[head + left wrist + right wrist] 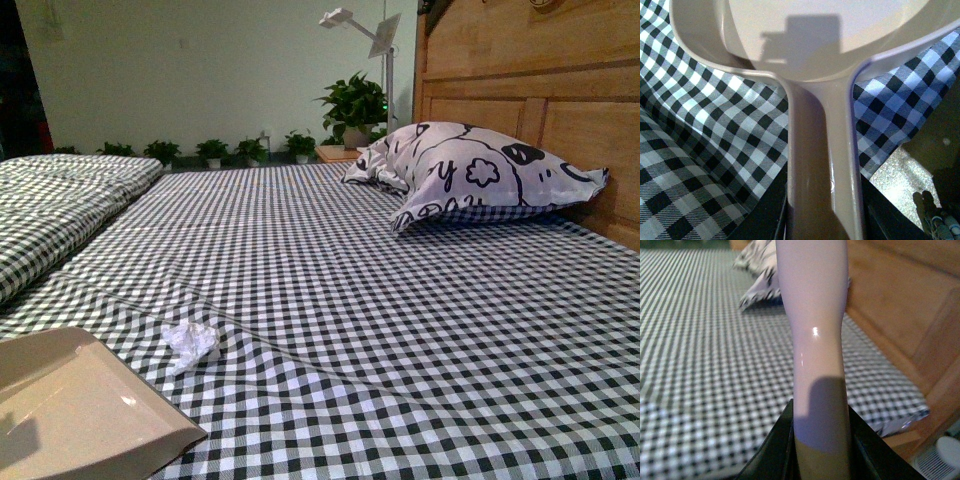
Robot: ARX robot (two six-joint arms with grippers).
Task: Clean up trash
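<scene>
Now: crumpled white paper wad point(190, 343) lies on checked bedsheet point(400, 320), robot's left side, just beside side edge of beige dustpan point(80, 410), small gap between; left gripper point(822, 222) fingers point(765, 221) pinching dustpan handle point(822, 150) from both sides; right gripper point(821, 460) fingers point(771, 454) pressed onto pale glossy handle point(815, 340), its far end out of frame; patterned pillow point(470, 175) leans at wooden headboard point(530, 70), well apart from wad

Front view bright and sharp. Ahead of the left gripper point(822, 220), a hard-edged shadow crosses the dustpan point(790, 35). Right wrist view dim, blurred; glare spots on the handle point(815, 315).
</scene>
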